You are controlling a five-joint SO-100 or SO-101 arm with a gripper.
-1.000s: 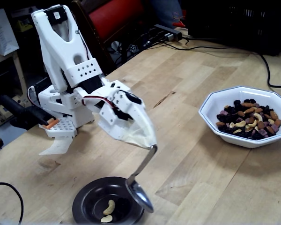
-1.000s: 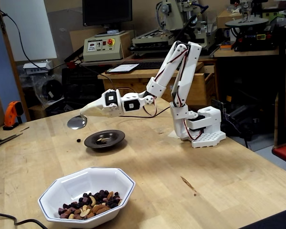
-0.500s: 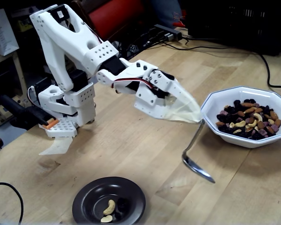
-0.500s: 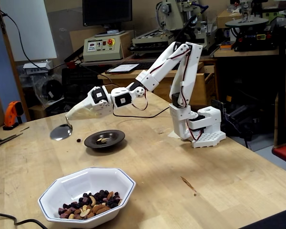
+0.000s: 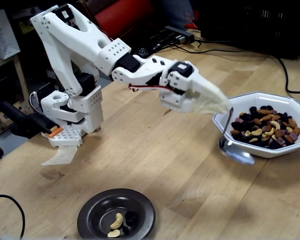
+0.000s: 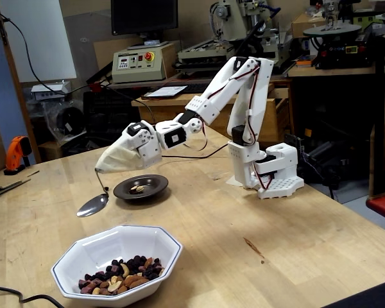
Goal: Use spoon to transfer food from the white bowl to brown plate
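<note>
Gripper (image 5: 217, 102) state: the fingers are hidden under an off-white tape wrap, so their spacing cannot be read directly; the spoon (image 5: 235, 150) is carried rigidly from the tip of that wrap, and the gripper is therefore judged to be clamped on the taped handle end. In a fixed view the same gripper (image 6: 112, 162) is seen with the spoon (image 6: 93, 204) hanging below it, clear of the table (image 6: 256, 256).

Position of the task items:
- The spoon's oval end is empty and is held just outside the near rim of the white bowl (image 5: 290, 150). Whether it touches the rim cannot be told.
- The food (image 5: 267, 132) is heaped in the bowl: cashews, brown nuts and dark raisins.
- The brown plate (image 5: 90, 220) is set well apart from the bowl, near the arm's base side. 2 pale cashews (image 5: 115, 225) and 2 dark pieces are seen in its sunken centre.

Step in hand: judged to be the approach for a fresh scoop. The spoon is empty, and most of the food remains in the bowl.

Next move, as a judgement: the spoon must be lifted over the rim, lowered into the heap and tilted so that pieces are gathered in the oval end. The spoon should then be levelled before it is carried across to the plate, since loose nuts are likely to roll off a tilted spoon.
</note>
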